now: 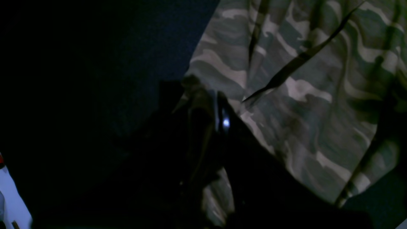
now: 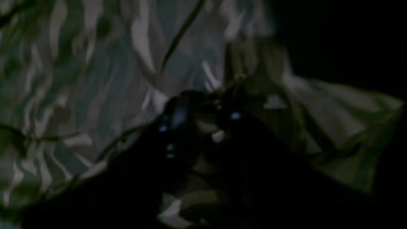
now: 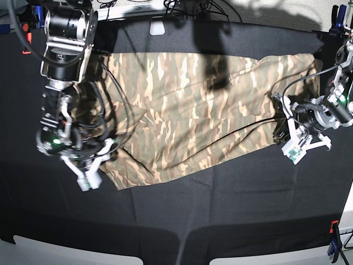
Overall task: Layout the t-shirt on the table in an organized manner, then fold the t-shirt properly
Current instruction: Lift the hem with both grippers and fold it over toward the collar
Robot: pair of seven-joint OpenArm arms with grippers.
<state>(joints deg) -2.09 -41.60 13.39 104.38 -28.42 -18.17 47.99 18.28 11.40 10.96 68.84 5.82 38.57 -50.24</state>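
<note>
The camouflage t-shirt (image 3: 193, 110) lies spread wide across the black table (image 3: 176, 215), with some wrinkles. At the shirt's right edge in the base view, my left gripper (image 3: 282, 124) is shut on the cloth. The left wrist view shows this gripper (image 1: 206, 101) pinching the t-shirt (image 1: 302, 79) at its border. My right gripper (image 3: 110, 148) sits at the shirt's lower left corner. In the right wrist view its fingers (image 2: 178, 114) stand a little apart with bunched t-shirt (image 2: 79, 79) fabric between them. Dark blur hides whether they press on it.
Black cables (image 3: 242, 130) trail from both arms over the shirt. A small white object (image 3: 158, 27) lies at the table's far edge. Red-and-blue clamps (image 3: 332, 237) grip the right edge. White corners (image 3: 55, 245) show at the front. Bare black cloth stretches below the shirt.
</note>
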